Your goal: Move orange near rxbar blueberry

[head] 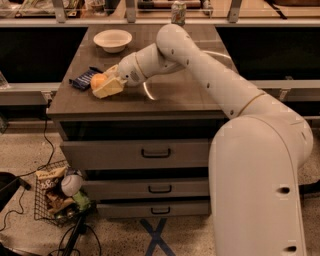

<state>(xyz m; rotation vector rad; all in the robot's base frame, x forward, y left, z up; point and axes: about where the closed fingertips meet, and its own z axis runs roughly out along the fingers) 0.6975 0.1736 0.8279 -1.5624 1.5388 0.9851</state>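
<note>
The orange is a small round orange-yellow fruit resting between the cream fingers of my gripper, on the left part of the wooden cabinet top. The gripper is opening around it. The rxbar blueberry, a flat dark blue wrapper, lies on the top right beside the orange, to its left, near the left edge. My arm reaches in from the right across the top.
A white bowl stands at the back left of the top. A drink can stands at the back edge. Drawers sit below. A wire basket of items stands on the floor at left.
</note>
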